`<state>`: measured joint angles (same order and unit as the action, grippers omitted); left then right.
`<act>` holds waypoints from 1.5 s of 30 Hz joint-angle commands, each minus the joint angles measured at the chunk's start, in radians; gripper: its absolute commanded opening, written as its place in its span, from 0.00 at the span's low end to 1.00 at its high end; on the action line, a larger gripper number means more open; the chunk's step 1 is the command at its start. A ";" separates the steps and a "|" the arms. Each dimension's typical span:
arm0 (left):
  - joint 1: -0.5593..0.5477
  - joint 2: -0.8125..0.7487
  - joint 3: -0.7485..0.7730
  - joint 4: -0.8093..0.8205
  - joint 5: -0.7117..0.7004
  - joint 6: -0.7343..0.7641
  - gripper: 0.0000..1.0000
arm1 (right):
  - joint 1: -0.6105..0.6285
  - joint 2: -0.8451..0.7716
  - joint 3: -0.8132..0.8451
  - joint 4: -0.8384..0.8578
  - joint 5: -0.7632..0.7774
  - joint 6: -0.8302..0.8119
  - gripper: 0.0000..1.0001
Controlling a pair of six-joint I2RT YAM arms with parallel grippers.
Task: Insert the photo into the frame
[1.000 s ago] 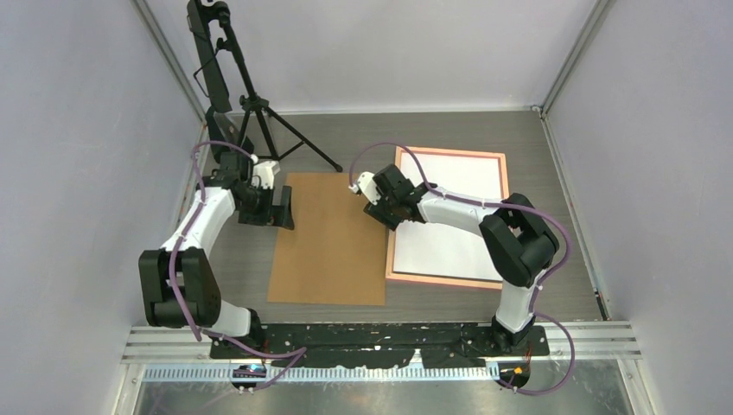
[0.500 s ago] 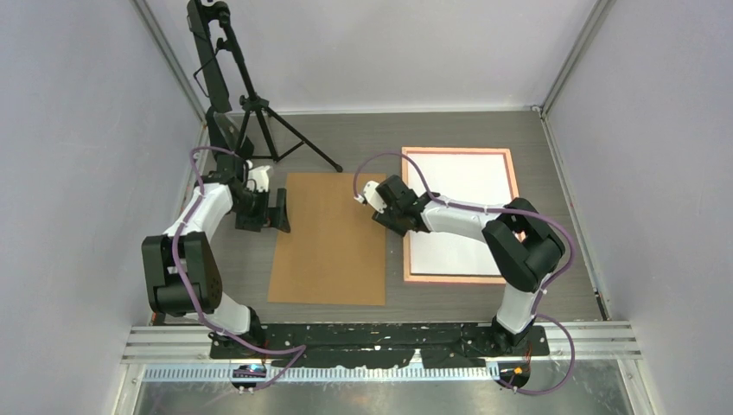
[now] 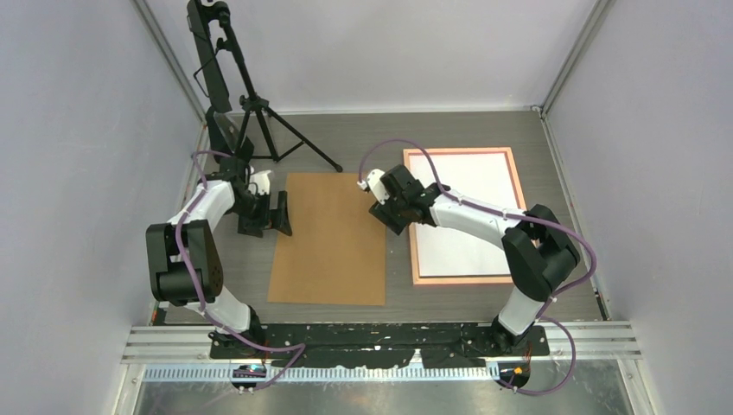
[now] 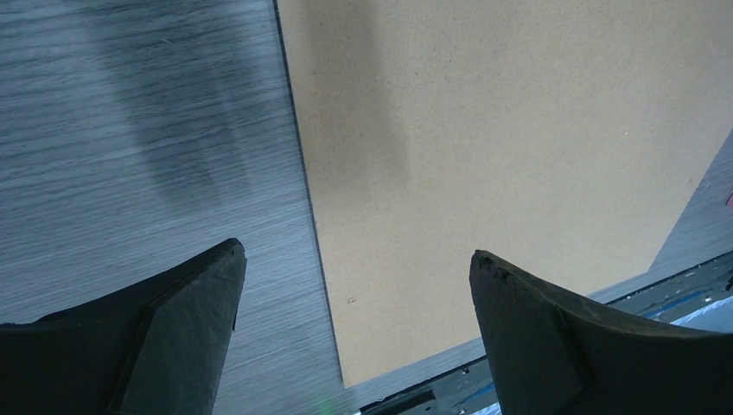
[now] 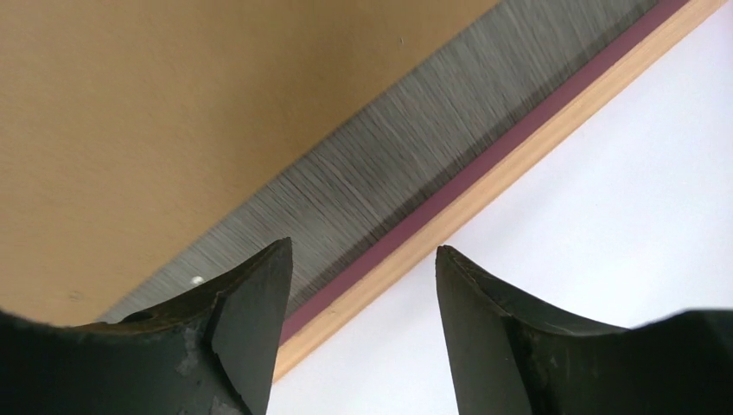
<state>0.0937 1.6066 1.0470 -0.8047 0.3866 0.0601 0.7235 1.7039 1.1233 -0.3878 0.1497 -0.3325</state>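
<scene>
The frame [image 3: 458, 280], with the photo [image 3: 467, 207] white-side up inside, has slid right and squared up, clear of the board [image 3: 333, 242]. The photo looks seated. Right tool [image 3: 391, 226] released over the left rail; left tool [image 3: 282, 213] wide, empty.

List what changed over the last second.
The frame, with the white-side-up photo in it, slid right and turned square to the table, the right gripper at its left rail, jaws open. The left gripper barely moved, still open. The brown board stayed put.
</scene>
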 commanded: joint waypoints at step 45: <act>0.007 0.123 -0.010 0.062 0.127 -0.055 0.96 | -0.185 0.248 0.016 0.138 -0.669 0.620 0.73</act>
<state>0.0959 1.7115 1.0401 -0.7727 0.4736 0.0097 0.5350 1.8931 1.1473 -0.2497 -0.5095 0.2771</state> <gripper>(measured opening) 0.961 0.729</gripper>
